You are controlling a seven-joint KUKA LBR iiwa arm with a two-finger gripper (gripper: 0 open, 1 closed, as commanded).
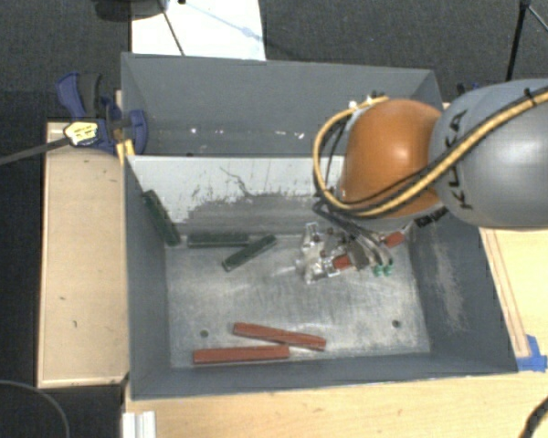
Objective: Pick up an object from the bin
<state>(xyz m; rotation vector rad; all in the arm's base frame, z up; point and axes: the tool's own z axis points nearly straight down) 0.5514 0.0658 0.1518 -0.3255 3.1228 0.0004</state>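
The bin [256,99] holds front bars [279,337], back-left bars [248,252], and the gripper [324,263] at right.

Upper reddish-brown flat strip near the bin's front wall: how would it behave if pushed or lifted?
The upper reddish-brown flat strip looks straight and thin: probably stiff and light. Lying flat on the grey metal bin floor, it should slide, not roll. A push might also nudge the lower reddish-brown strip close beside it.

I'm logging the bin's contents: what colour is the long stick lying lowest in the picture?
The stick is reddish brown; the camera view shows it plainly.
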